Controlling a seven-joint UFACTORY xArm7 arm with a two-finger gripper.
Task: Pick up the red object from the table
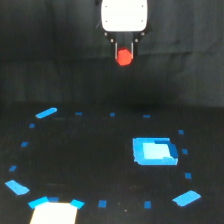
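The end effector, a pair of short dark fingers under a white rounded block of a body, hangs near the top centre of the exterior view with its fingers closed narrowly on either side of the small red-orange rounded object, which it holds well above the wide flat black table. The top of the white body is cut off by the upper edge of the picture, and the arm behind it cannot be seen. The fingers are blurred, so their exact contact with the red object is hard to make out; the object's upper part sits between them and its rounded lower end bulges out below the tips. It is narrower than the white body and looks smooth and evenly coloured. Below and toward the exterior view's right lies a bright blue square patch on the table, well apart from the held object. Small blue tape marks dot the table in a loose ring. A pale rectangular shape is cut off by the bottom edge at the exterior view's left; what it is cannot be told.
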